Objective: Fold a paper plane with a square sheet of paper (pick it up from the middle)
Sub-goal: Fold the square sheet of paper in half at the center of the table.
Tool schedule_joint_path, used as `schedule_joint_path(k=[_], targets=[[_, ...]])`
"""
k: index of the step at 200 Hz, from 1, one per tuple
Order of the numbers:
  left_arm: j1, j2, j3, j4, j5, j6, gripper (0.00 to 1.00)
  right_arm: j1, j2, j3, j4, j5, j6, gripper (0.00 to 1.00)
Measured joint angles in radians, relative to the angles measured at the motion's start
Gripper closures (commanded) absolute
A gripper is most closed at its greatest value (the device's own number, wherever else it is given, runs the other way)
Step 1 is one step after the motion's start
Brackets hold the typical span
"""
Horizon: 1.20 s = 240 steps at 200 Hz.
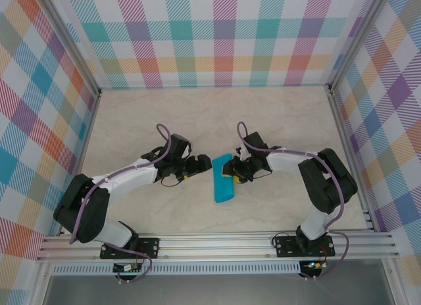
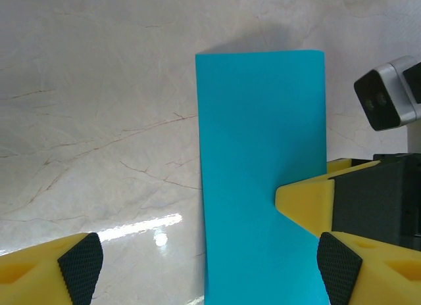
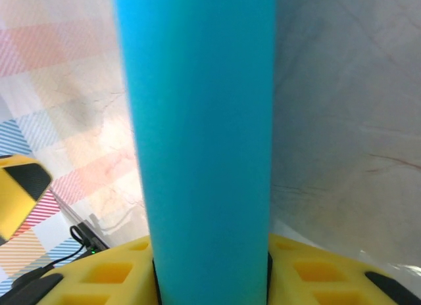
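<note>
I am taking the sheet (image 1: 222, 180) in my right claw (image 1: 232, 173). It is folded into a long, narrow teal strip. It sits near the middle of the table (image 1: 164, 114), running from near to far with a slight tilt, between my two claws.

My right claw is still closing on the strip's right long edge, towards its far half. In my right wrist view the strip (image 3: 204, 134) comes up from between my yellow fingers (image 3: 316, 272) at the bottom of the picture. It stretches away as one smooth band with straight edges. From the pictures I cannot tell whether its near end rests on the table or hangs just above it. A soft shadow lies beyond its far end in the left wrist view.

My left claw (image 1: 197, 165) is just left of the strip, and its jaws are spread wide with nothing held. In my left wrist view this claw (image 2: 209, 269) has one black pad (image 2: 80, 259) far out on the left over bare marble. The other pad (image 2: 339, 265) is right beside the strip's right edge, so the strip (image 2: 263, 160) lies between them, closer to that pad. I cannot tell whether that pad touches the paper. Just above it, a yellow finger of my right claw (image 2: 306, 200) reaches over the strip's edge.

Plaid walls (image 1: 223, 35) stand around the table on the left, right and far sides.
</note>
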Motion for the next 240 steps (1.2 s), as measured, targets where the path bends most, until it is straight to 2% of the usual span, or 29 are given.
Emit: schedule_joint_path(k=[75, 119, 181, 240], targets=[[0.0, -0.061, 0.004, -0.077, -0.096, 0.004, 0.12, 0.006, 0.026, 0.024, 0.226, -0.006, 0.171, 0.64], [0.0, -0.062, 0.005, -0.084, -0.106, 0.004, 0.11, 0.024, 0.107, 0.057, 0.263, 0.049, 0.214, 0.6], [0.0, -0.062, 0.005, -0.083, -0.104, 0.005, 0.11, 0.033, 0.095, 0.075, 0.129, 0.136, 0.165, 0.42], [0.0, -0.06, 0.005, -0.081, -0.089, 0.008, 0.13, 0.033, 0.062, 0.154, -0.093, 0.217, 0.062, 0.37]])
